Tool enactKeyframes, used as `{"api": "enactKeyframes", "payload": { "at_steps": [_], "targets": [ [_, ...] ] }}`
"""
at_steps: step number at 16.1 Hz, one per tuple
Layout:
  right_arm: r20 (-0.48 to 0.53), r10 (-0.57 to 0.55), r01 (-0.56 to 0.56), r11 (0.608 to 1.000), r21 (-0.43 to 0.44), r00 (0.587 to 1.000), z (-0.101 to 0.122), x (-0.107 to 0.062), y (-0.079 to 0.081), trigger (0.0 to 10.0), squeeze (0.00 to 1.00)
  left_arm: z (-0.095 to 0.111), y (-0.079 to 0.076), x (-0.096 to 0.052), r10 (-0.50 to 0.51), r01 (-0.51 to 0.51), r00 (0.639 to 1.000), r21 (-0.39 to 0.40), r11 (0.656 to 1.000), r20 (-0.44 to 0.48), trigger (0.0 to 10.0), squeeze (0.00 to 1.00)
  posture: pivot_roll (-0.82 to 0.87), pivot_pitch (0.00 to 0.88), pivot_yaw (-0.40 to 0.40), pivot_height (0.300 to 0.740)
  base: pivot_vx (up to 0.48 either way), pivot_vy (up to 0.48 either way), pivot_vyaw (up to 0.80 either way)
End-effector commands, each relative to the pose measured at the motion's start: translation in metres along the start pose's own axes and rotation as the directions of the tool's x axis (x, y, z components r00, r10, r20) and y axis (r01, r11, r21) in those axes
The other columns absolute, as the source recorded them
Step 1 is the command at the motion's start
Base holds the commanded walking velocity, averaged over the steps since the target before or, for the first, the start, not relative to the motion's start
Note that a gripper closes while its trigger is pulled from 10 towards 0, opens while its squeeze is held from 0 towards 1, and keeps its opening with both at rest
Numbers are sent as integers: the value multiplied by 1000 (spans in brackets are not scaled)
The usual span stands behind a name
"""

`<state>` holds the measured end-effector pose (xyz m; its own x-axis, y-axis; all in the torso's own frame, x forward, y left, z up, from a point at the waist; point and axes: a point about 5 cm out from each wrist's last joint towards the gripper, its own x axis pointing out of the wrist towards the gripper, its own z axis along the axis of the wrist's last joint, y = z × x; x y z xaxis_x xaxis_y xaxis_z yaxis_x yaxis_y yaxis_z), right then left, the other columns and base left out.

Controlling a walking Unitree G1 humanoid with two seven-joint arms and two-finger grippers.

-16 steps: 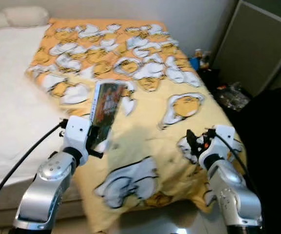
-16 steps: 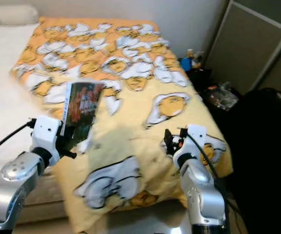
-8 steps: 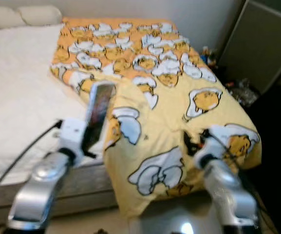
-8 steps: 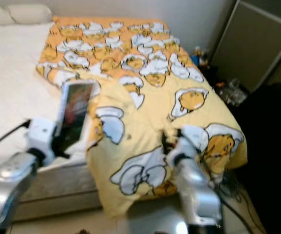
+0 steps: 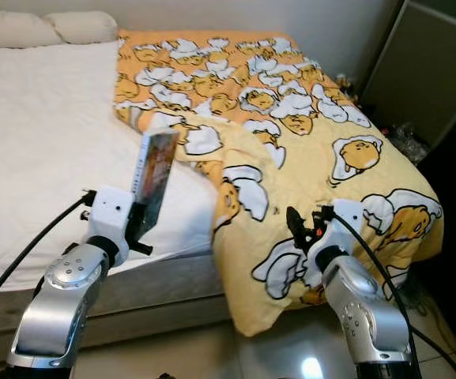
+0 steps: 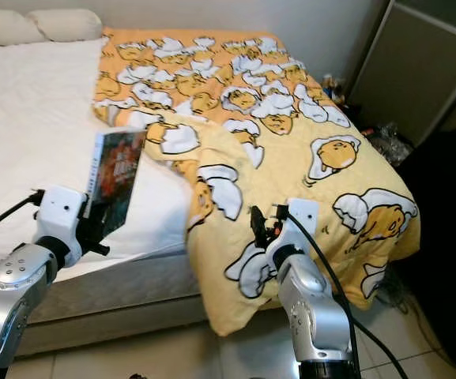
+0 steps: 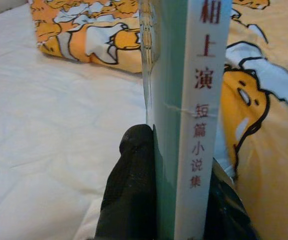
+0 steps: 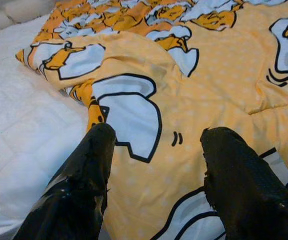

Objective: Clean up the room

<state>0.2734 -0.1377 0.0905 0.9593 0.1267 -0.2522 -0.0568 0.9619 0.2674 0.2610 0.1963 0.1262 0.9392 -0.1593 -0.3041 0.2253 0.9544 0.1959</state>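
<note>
My left gripper (image 5: 139,223) is shut on a paperback book (image 5: 156,175), held upright over the near edge of the white mattress (image 5: 38,150). In the left wrist view the book's white spine (image 7: 203,100) with red characters stands between the black fingers (image 7: 131,195). My right gripper (image 5: 305,229) hangs open above the yellow blanket (image 5: 314,158) with egg cartoons. Its two fingers (image 8: 79,190) are apart with nothing between them. The blanket covers the right half of the bed and droops over the foot end.
Two pillows (image 5: 46,28) lie at the head of the bed. A dark wardrobe door (image 5: 417,71) stands at the right, with small clutter (image 5: 409,138) on the floor beside it. Tiled floor (image 5: 291,355) runs along the bed's foot.
The camera has swung left, so the bed and blanket sit further right in the picture and more white mattress shows. The book stays held in my left gripper.
</note>
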Motion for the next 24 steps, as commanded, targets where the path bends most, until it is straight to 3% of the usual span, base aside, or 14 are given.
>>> {"api": "enactKeyframes", "payload": {
  "at_steps": [1, 6, 24],
  "targets": [
    [4, -28, 28, 1000, -8, 1000, 2, -2, -8, 10000, 0, 10, -6, 2, -27, 26, 999, 12, 1000, 43, 10000, 0, -70, 0, -31, 740, 0, 364, 0],
    [5, -5, 5, 1000, 19, 1000, 3, -2, -7, 10000, 0, 10, -7, 3, -28, 28, 999, 11, 1000, 45, 10000, 0, -73, 0, -36, 740, 0, 366, 0],
    [-16, 40, -41, 998, -47, 999, 0, -4, -3, 10000, 0, 9, -11, 4, -46, 46, 998, 14, 999, 52, 10000, 0, -81, 0, -50, 740, 0, 366, 0]
  ]
}}
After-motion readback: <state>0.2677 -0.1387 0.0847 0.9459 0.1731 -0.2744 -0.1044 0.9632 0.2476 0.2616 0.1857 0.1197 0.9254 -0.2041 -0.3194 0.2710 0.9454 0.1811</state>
